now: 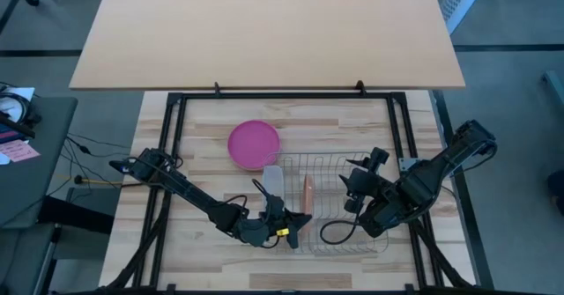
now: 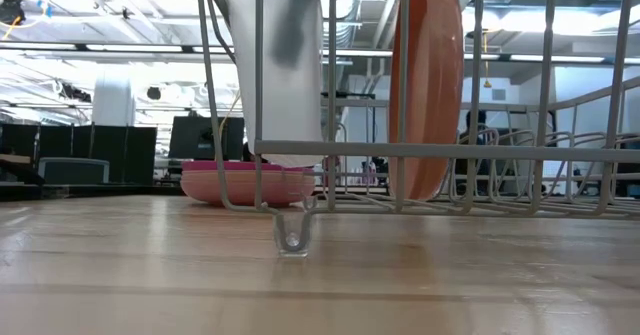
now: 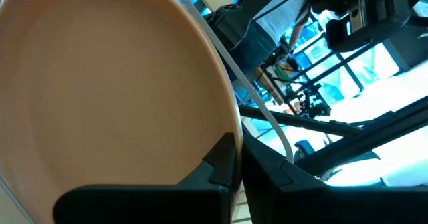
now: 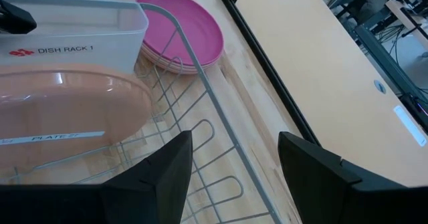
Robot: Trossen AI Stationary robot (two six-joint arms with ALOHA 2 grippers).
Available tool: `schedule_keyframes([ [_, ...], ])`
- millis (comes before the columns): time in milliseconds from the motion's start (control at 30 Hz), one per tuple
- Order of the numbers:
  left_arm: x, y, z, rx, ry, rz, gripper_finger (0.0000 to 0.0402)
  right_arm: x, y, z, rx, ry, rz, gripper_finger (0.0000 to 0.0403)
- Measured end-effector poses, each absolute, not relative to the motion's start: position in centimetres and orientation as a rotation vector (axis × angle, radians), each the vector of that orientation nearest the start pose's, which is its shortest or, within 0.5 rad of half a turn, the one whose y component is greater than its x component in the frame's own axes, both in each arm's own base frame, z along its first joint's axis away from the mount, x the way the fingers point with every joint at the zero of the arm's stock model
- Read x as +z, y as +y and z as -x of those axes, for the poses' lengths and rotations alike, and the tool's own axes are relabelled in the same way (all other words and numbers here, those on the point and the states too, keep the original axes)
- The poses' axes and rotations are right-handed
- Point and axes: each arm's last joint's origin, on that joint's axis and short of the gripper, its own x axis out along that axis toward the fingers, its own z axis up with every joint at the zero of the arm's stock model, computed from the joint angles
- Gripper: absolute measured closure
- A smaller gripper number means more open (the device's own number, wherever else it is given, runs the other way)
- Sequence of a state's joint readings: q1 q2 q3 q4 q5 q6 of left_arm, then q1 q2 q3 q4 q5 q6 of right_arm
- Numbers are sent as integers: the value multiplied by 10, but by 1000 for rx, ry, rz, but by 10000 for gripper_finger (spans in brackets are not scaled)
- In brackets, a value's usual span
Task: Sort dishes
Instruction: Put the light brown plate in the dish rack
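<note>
An orange-tan plate (image 1: 308, 194) stands on edge inside the silver wire rack (image 1: 339, 209). It fills the left wrist view (image 3: 114, 83) and shows upright in the low view (image 2: 425, 85). My left gripper (image 1: 298, 220) reaches in from the near left and is shut on it. A stack of pink plates (image 1: 254, 143) lies flat on the table just past the rack's far left corner. My right gripper (image 1: 357, 189) hangs open above the rack's right part, its fingers (image 4: 180, 170) holding nothing. My left gripper pinches the orange-tan plate's rim (image 3: 234, 127) between its two fingers, on the plate's near side. The fingers (image 3: 221, 160) come in almost level from the table's near left. The plate stands upright, its lower edge (image 2: 420, 195) down at the rack's bottom wires.
A translucent white tray (image 1: 273, 179), labelled "DISH RACK 1" (image 4: 73, 27), stands upright in the rack's left end beside the plate. A black cable (image 1: 335, 233) loops by the rack's near side. Bare wood lies left of the rack and along the table's far side.
</note>
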State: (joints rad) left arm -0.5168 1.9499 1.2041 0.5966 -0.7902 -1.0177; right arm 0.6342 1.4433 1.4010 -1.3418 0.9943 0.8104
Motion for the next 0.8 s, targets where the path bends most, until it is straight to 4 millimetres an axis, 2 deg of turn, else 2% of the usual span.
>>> schedule_keyframes([
  [500,213,-193,-380,283,-12,938,385,333,128,-215,-624,726,267,178],
  [800,212,-193,-380,282,-6,923,353,333,128,-215,-624,726,267,178],
])
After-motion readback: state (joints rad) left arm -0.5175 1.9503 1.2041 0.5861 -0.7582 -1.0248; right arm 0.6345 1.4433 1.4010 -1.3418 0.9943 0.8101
